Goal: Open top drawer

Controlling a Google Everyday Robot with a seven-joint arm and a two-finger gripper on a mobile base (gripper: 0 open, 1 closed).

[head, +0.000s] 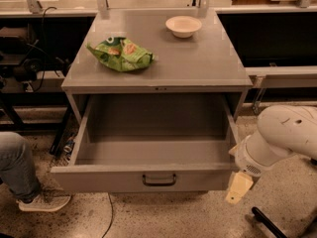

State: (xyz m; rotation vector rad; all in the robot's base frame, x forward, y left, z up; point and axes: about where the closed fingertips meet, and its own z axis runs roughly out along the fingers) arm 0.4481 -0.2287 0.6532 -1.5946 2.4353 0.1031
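The top drawer point(148, 180) is a wide grey drawer under the cabinet top. It stands pulled far out toward me, and its deep grey box is open and empty inside. A small black bar handle point(159, 180) sits in the middle of its flat front panel. My gripper point(239, 187), cream-coloured at the tip, hangs from the white arm point(282, 135) just right of the drawer's front right corner, low and near the floor. It is beside the drawer front and away from the handle. No other drawer fronts show.
On the grey cabinet top point(198, 63) lie a green snack bag point(121, 53) and a white bowl point(183, 26). A person's leg and shoe point(22, 175) are at the left by the drawer corner. Cables run on the speckled floor. A black leg point(270, 224) lies at lower right.
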